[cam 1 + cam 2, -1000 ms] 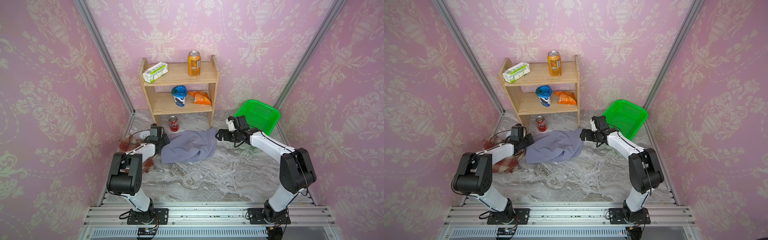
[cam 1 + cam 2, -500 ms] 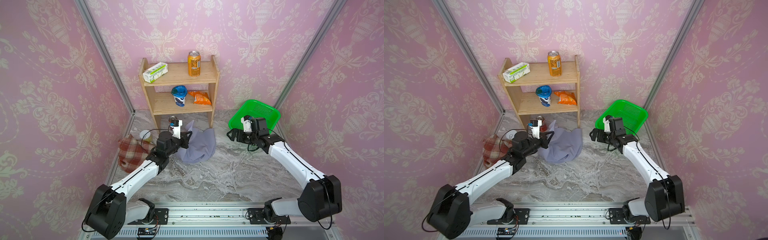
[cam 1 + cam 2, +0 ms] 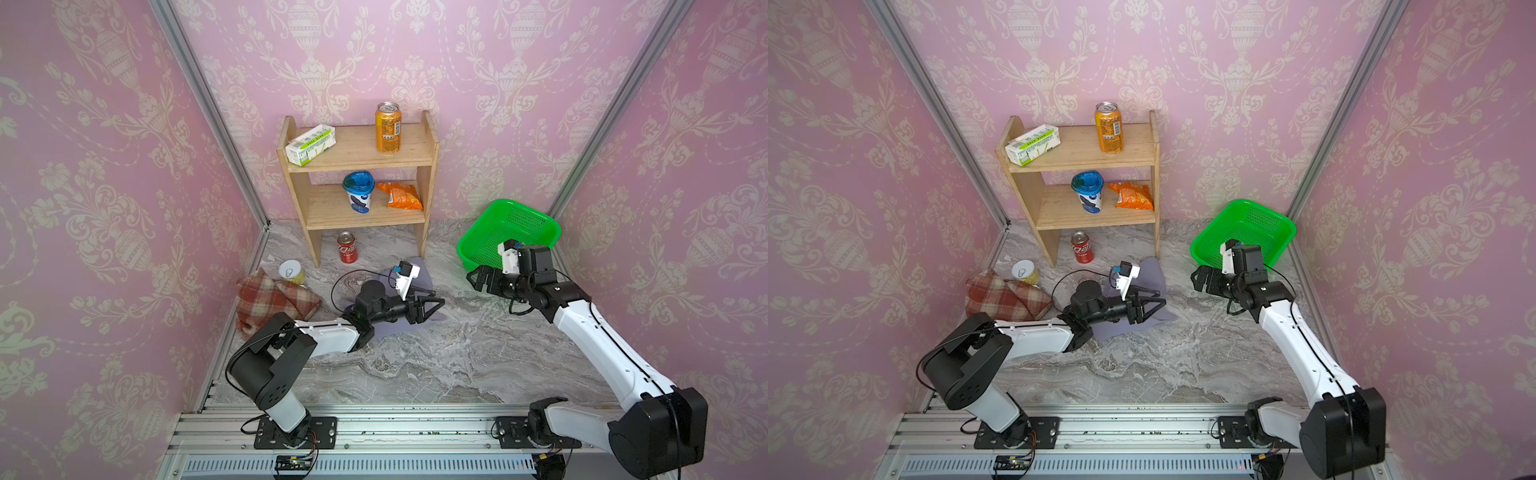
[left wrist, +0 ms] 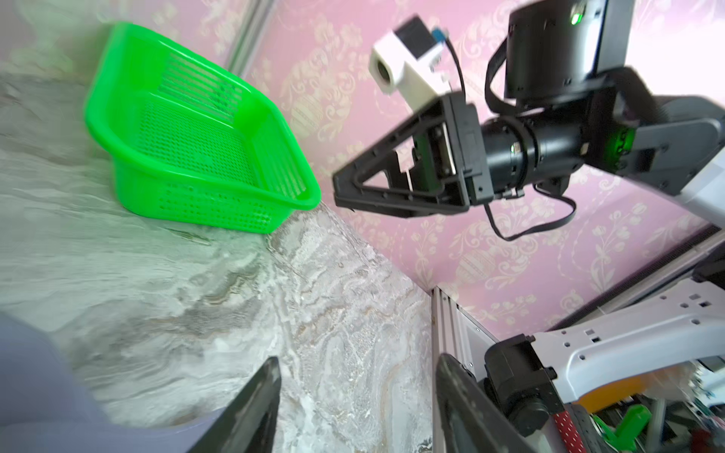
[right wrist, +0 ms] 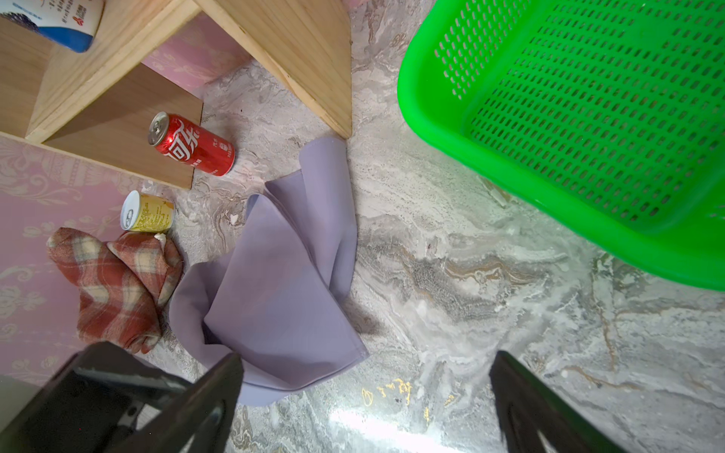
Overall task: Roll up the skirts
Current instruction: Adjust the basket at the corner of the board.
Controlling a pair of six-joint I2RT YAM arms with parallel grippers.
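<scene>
Red can (image 5: 192,144) — white Chinese lettering — near lavender skirt (image 5: 274,282).

A staged robot-lab booth: pink damask wallpaper panels (image 3: 104,208) joined by bare aluminium posts (image 3: 210,112), a marble-print bench (image 3: 436,361) ending at a metal mounting rail (image 3: 395,432) along the frame's bottom, and a wooden shelf (image 3: 357,149) at upper centre.

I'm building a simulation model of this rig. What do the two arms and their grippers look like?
The left arm and right arm have white link shells between bulky black joints. The left gripper and right gripper are black, with open-framed triangular fingers. A small white camera block sits on each wrist, and thin black cables loop beside it.
</scene>
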